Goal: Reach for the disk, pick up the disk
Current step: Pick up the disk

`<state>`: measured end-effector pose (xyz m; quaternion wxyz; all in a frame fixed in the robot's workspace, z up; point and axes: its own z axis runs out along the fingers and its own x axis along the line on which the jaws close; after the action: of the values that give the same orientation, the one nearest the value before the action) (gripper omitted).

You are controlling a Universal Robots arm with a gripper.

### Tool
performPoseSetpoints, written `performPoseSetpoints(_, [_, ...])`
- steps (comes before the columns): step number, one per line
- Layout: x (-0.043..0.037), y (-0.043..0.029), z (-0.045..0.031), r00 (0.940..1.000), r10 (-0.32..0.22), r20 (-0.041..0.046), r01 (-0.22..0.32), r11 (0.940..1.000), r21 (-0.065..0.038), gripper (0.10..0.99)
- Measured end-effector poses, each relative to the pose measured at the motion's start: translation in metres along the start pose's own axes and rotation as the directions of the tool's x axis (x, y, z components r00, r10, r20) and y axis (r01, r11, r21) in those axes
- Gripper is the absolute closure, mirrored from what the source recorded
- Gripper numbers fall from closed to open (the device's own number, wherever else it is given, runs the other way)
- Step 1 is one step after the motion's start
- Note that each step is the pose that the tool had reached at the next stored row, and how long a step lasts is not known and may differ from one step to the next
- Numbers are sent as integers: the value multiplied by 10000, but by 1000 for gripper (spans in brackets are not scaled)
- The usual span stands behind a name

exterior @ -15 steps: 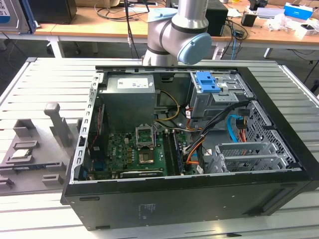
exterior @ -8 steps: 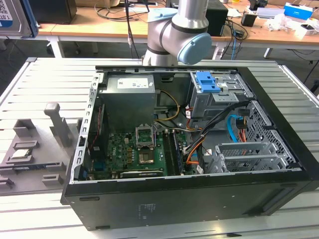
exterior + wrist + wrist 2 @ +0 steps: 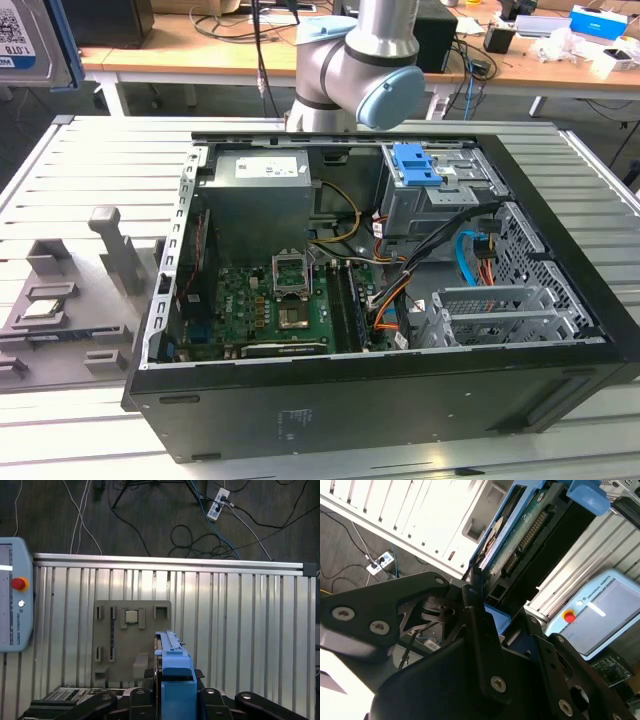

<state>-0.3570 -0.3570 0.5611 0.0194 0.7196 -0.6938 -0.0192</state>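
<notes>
Slatted table (image 3: 100,150) under everything. Open computer case (image 3: 400,400) lying on it, arm (image 3: 360,70) rising behind. Grey fixture (image 3: 132,630) flat on the slats beside the case, with a small chip (image 3: 131,616) seated in it.

Gripper (image 3: 176,697) clamped on the disk (image 3: 175,680), jaws closed against its two sides. Held up in the air, clear of the table, over the fixture's edge in the first wrist view and at the exterior view's upper left (image 3: 30,40).

Carried on edge: thin side toward the first wrist camera, long axis running straight out from the jaws towards the slats below. Circuit-board face and blue rail in sight in the second wrist view (image 3: 520,540).

Probably stiff, dense and heavy for its size, with smooth metal likely to slip. Shock-sensitive too, so best taken by the side rails or bare edges, never the board.
</notes>
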Motion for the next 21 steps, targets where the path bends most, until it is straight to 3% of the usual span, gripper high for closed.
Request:
performPoseSetpoints(10, [2,-59,125,10000,0,0,0,10000,0,718])
performPoseSetpoints(21, [6,-94,365,10000,0,0,0,10000,0,718])
